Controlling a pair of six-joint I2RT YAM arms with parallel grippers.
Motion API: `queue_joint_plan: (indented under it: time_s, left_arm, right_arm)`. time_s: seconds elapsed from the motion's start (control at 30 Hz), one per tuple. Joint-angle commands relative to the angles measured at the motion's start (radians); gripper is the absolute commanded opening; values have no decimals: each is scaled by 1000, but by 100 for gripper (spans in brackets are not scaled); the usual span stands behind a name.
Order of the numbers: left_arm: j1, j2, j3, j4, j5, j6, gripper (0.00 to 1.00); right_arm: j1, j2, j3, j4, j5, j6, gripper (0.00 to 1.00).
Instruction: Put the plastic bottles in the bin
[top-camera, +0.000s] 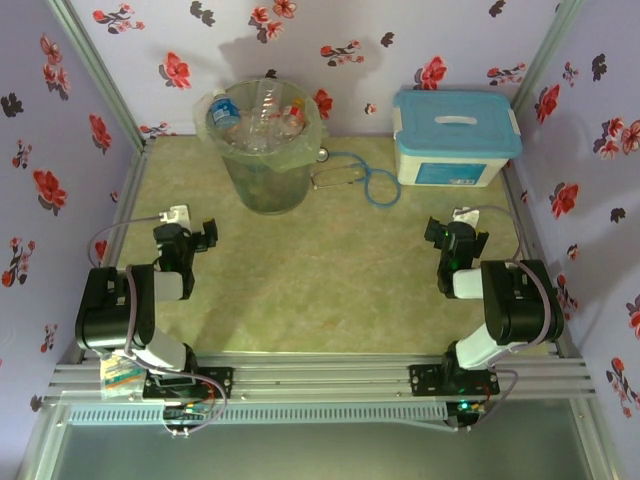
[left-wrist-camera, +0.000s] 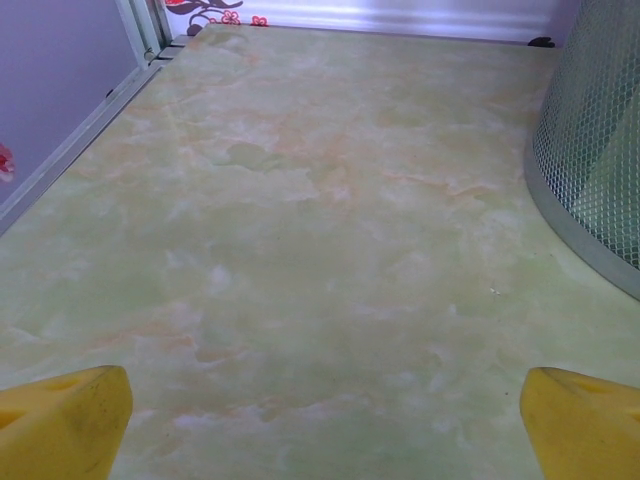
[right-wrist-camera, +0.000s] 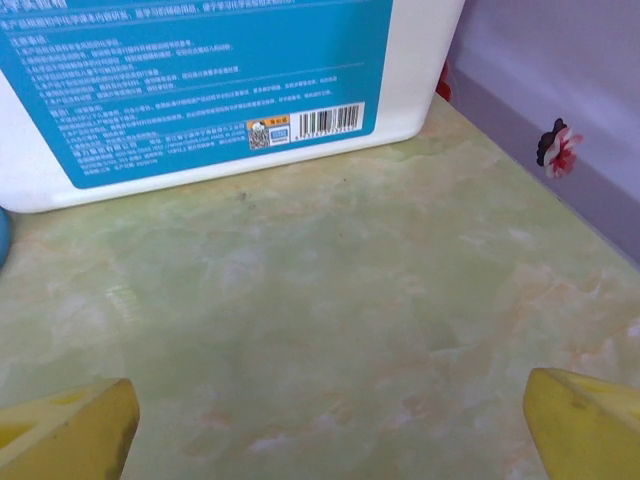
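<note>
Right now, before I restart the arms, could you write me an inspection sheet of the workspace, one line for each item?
Surface: the table is pale green and marbled, no spill seen.
Job's things: bottles piled inside the bin, which stands upright at the far left; none seen on the table.
Clutter: stethoscope lying between the bin and the white box with a blue lid.
Grippers: left gripper open, holding nothing; right gripper open, holding nothing, facing the white box.
Cables: grey cables loop from both wrists, apart from the bin and the box.
Surroundings: flowered purple walls; metal frame at the near edge.
</note>
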Motion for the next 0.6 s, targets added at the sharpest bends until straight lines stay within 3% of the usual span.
queue_joint_plan:
  time_s: [0.0,0.57]
  left_arm:
    - [-7,5,-13,62,-46,12,100]
    - [-10,5,-11,61,-54,14,100]
  right_arm:
    - [9,-5,-3,27,-14,16,99]
    - [8,8,7,26,-16,18,99]
